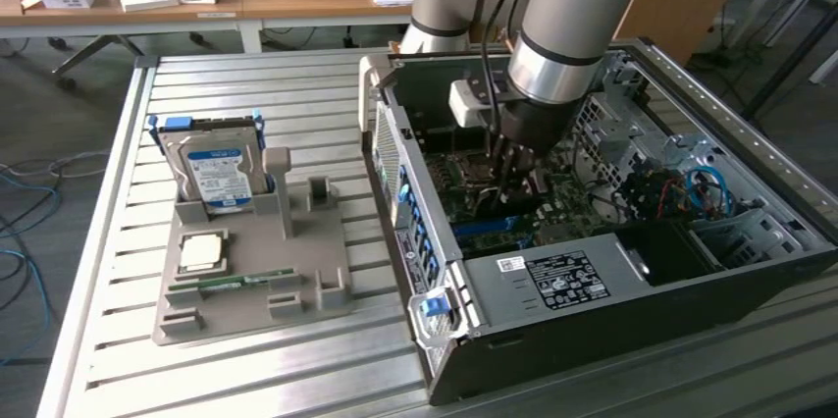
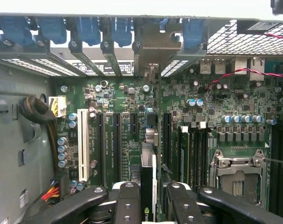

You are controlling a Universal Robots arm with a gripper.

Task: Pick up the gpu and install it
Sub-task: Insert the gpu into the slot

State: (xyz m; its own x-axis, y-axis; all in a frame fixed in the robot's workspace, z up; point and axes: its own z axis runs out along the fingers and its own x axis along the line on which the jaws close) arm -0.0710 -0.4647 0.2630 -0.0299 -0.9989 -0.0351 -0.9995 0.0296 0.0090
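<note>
In the wrist view the gpu (image 2: 148, 175) stands edge-on, a thin dark card between my gripper's (image 2: 149, 203) black fingers (image 2: 126, 200), which are shut on it. It runs along the motherboard's (image 2: 225, 107) expansion slots (image 2: 118, 140), and its metal end bracket (image 2: 153, 51) meets the row of rear slot openings with blue clips. Whether the card sits fully in a slot I cannot tell. In the exterior view the gripper (image 1: 508, 182) reaches down inside the open computer case (image 1: 433, 271), over the green board (image 1: 576, 210).
A grey parts holder (image 1: 249, 305) lies on the slatted metal table at the exterior view's left. It carries a hard drive (image 1: 216, 168) with a blue-white label, a processor chip (image 1: 199, 251) and a memory stick (image 1: 242, 284). Inside the case are cables (image 1: 694, 192) and the power supply box (image 1: 550, 281).
</note>
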